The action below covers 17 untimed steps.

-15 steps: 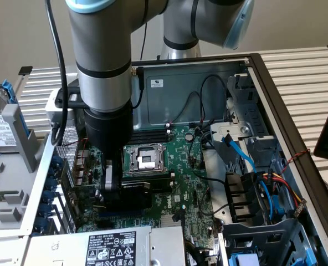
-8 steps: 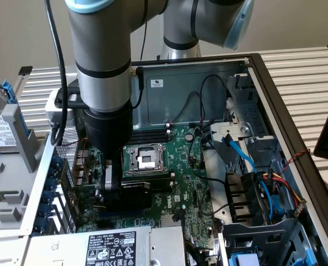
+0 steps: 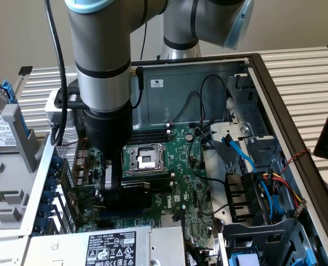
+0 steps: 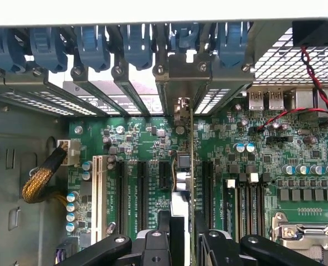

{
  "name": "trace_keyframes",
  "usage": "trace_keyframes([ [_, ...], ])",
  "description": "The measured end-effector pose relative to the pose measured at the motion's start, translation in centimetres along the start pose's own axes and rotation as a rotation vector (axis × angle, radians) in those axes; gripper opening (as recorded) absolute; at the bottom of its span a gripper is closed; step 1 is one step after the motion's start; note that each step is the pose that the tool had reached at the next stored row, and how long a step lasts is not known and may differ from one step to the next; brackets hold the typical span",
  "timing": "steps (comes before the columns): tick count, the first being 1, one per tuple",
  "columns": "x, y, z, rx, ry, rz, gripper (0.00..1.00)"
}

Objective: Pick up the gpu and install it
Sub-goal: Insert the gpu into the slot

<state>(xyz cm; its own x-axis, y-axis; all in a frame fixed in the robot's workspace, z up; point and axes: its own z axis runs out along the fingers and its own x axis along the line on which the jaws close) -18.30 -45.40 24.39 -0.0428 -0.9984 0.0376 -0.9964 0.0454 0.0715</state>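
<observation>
My gripper (image 3: 113,183) is low inside the open computer case, just above the green motherboard (image 3: 180,155), and is shut on the gpu (image 3: 132,191). The gpu shows there as a dark block beside the fingers. In the wrist view I see the gpu (image 4: 184,160) edge-on as a thin upright card between my black fingers (image 4: 153,244). It stands over the motherboard (image 4: 147,138) between two black expansion slots. Its silver end bracket (image 4: 180,105) reaches an open rear slot of the case. Whether the card's lower edge sits in a slot I cannot tell.
The CPU socket (image 3: 144,158) lies just to the exterior view's right of the gripper. The power supply (image 3: 114,246) is in front, and drive cages and cables (image 3: 252,183) crowd the right side. Blue slot clips (image 4: 92,44) line the rear wall. A red-black wire (image 4: 313,72) hangs nearby.
</observation>
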Motion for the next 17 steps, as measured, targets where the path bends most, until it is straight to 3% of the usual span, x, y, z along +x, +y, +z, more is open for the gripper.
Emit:
trace_keyframes([
  [17, 0.06, -0.01, 0.08, 0.0, 0.0002, -0.001, 0.27],
])
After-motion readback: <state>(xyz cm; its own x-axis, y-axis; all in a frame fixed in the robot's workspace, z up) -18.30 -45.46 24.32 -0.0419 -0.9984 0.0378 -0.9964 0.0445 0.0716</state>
